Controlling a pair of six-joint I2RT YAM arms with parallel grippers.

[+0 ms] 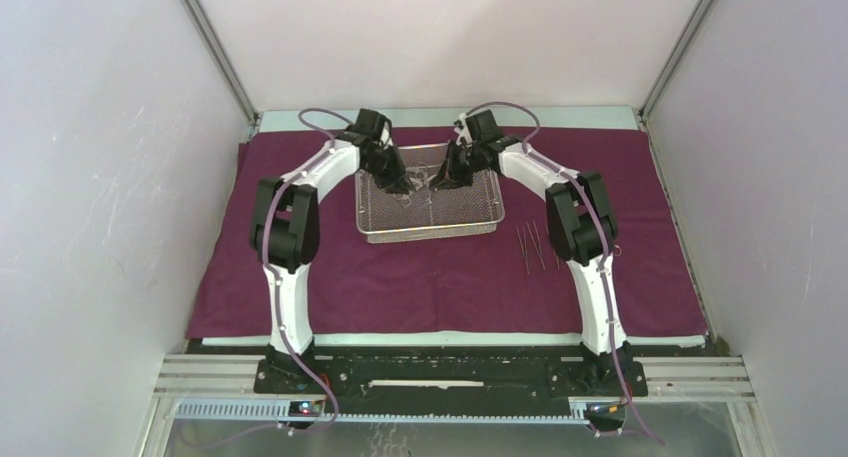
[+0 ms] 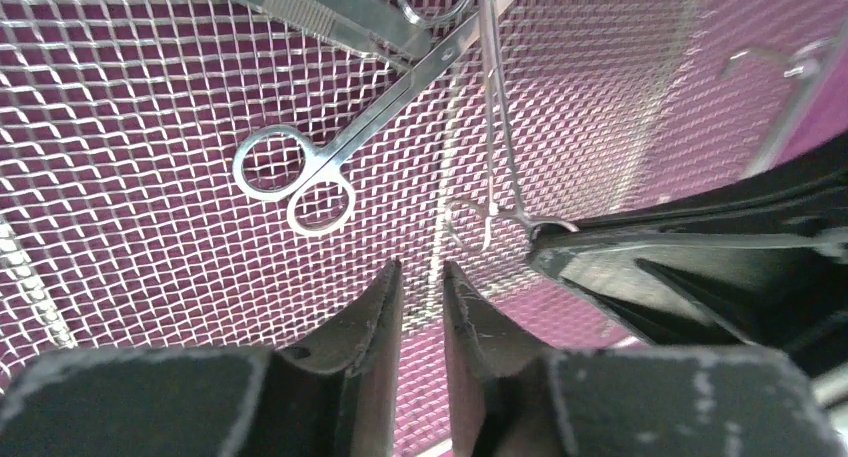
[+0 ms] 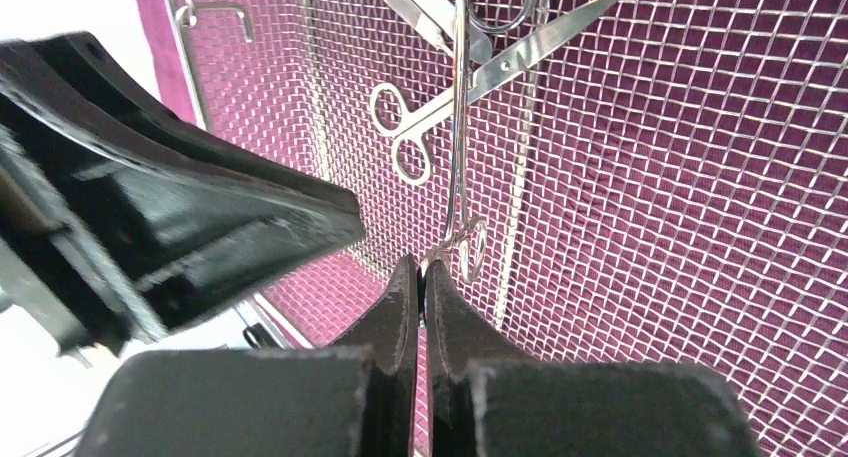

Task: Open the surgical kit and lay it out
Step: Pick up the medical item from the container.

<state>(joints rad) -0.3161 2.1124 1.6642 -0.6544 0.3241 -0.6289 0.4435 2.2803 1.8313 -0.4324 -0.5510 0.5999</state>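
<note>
The maroon cloth wrap (image 1: 400,287) lies spread flat over the table. The silver wire-mesh tray (image 1: 430,232) sits on it at the middle back. Both grippers hang over the tray. My right gripper (image 3: 421,267) is shut on the ring handle of thin steel forceps (image 3: 460,147), which point away from it over the mesh. My left gripper (image 2: 420,269) is open by a narrow gap and empty, just beside the forceps (image 2: 497,127). Scissors (image 2: 318,164) and tweezers (image 2: 330,12) lie in the tray.
A few thin steel instruments (image 1: 530,247) lie side by side on the cloth right of the tray. The tray has a wire handle hook (image 3: 215,12) at its end. White enclosure walls stand on three sides.
</note>
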